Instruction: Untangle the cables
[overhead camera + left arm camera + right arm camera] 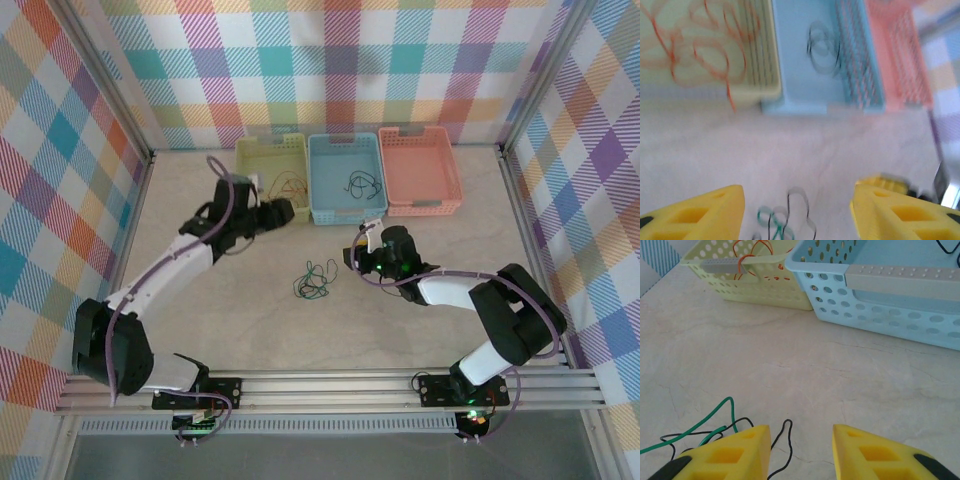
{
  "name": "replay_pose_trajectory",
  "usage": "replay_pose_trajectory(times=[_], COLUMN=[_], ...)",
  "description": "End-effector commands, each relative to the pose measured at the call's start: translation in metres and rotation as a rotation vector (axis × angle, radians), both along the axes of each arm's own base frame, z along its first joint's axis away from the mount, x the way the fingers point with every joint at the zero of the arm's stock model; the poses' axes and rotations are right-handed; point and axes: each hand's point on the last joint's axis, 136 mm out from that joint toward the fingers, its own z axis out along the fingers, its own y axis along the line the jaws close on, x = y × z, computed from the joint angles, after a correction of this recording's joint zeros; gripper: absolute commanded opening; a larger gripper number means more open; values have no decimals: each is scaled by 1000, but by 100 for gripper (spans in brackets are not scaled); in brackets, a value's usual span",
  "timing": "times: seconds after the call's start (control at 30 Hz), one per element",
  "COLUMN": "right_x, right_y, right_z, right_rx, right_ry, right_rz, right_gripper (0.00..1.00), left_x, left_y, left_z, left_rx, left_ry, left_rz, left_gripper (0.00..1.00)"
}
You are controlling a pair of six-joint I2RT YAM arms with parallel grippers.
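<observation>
Near the middle of the table [250,320], a tangle of green and black cables [315,281] lies loose on the surface. To its right and a little farther on, the right gripper [366,243] is held well above the surface, its jaws partly apart and holding nothing. In the right wrist view the tangle's loops lie beside one finger. Farther on, the left gripper [284,211] is at the front of the yellow basket [260,165], jaws wide and empty. Three baskets stand side by side along the far edge. The yellow basket holds an orange cable [288,184] and the blue basket [335,205] a black cable [361,183]. The pink basket [420,170] stands at the right end.
</observation>
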Motion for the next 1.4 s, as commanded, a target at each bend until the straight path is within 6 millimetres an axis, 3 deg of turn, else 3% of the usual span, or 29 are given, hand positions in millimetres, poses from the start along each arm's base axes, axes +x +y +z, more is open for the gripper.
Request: replay_pose_trajectory(times=[0.0, 0.17, 0.37, 0.7, 0.8, 0.9, 0.93, 1.17, 1.27, 1.37], right_x=[8, 9, 10, 10, 10, 9, 8, -1, -14, -31], right_y=[3, 0, -3, -3, -2, -3, -3, -21, -9, 4], right_z=[13, 12, 12, 13, 13, 16, 17, 61, 76, 89], right_rx=[0, -12, -21, -20, -19, -12, -7, 82, 152, 192], right_ry=[-48, -44, -52, -52, -52, -63, -72, -290, -336, -414], right_rz=[6, -16, -29, -28, -25, -24, -22, -72, 14, 105], right_gripper=[39, 39, 39, 40, 40, 40, 39, 40, 41, 43], left_x=[-39, -79, -81, -88, -89, -89, -90, -96, -106, -110], left_y=[-19, -27, -38, -65, -66, -65, -67, -63, -71, -78], left_z=[-23, -68, -103, -124, -124, -111, -100, -20, 10, 21], left_rx=[-10, 107, 121, 101, 104, 103, 92, 159, 123, 65], left_ry=[50, 137, 196, 264, 263, 224, 198, 63, 11, -29], left_rz=[-73, -148, -167, -235, -240, -245, -266, -395, -488, -525], left_gripper=[58, 54, 49, 32, 19, 2, 0, 0, 0, 0])
